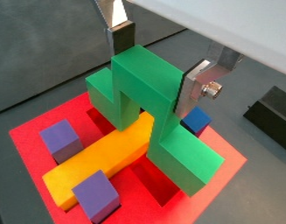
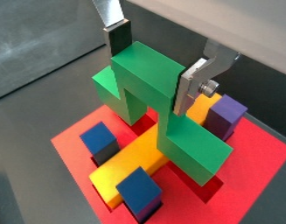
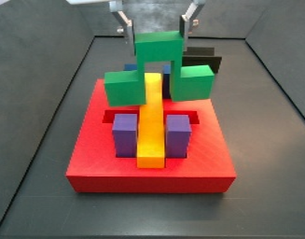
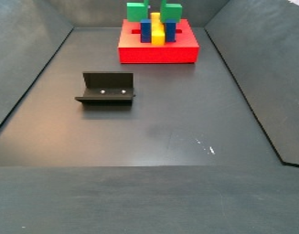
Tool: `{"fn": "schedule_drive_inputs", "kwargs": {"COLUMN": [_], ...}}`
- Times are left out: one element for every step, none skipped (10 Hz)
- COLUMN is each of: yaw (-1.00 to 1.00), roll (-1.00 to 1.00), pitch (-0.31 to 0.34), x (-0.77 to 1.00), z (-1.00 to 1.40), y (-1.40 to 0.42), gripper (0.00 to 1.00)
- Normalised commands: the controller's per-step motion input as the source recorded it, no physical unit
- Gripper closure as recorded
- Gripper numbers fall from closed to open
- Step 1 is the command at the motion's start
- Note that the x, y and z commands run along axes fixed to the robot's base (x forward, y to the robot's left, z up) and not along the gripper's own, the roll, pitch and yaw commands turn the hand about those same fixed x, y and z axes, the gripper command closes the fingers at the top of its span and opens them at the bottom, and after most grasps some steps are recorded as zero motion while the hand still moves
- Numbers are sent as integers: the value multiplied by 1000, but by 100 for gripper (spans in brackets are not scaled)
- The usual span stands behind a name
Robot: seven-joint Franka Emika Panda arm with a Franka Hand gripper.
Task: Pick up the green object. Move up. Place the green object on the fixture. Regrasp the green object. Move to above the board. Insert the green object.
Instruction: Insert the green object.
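The gripper point(image 1: 159, 59) holds the green object point(image 1: 151, 109) between its jaws, low over the board point(image 3: 149, 159), astride the yellow bar point(image 3: 152, 119). This looks like the insertion step; next it should press straight down, then release.

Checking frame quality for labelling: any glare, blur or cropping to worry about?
Wrist views: sharp, end effector on the green object, no glare. Side view up close: even light, end effector cropped at the top. Side view from afar: board small, faint sheen on the floor.
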Motion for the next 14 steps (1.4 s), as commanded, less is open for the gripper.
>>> {"fn": "schedule_drive_inputs", "kwargs": {"yaw": [-60, -37, -17, 0, 43, 80, 71, 31, 0, 0, 0, 0, -37, -17], "roll": [59, 67, 67, 16, 0, 0, 0, 0, 4, 36, 50, 0, -19, -24], "pitch": [0, 0, 0, 0, 0, 0, 0, 0, 0, 0, 0, 0, 0, 0], "x": [-106, -94, -94, -31, 57, 214, 254, 194, 137, 69, 6, -23, -106, -40], "z": [-80, -80, -100, -60, 0, 0, 0, -46, -91, -131, -109, 0, 94, 123], "y": [0, 0, 0, 0, -20, -26, -71, -83, -66, -43, 0, 34, 71, 0], "gripper": [100, 100, 100, 100, 100, 100, 100, 100, 100, 100, 100, 100, 100, 100]}}
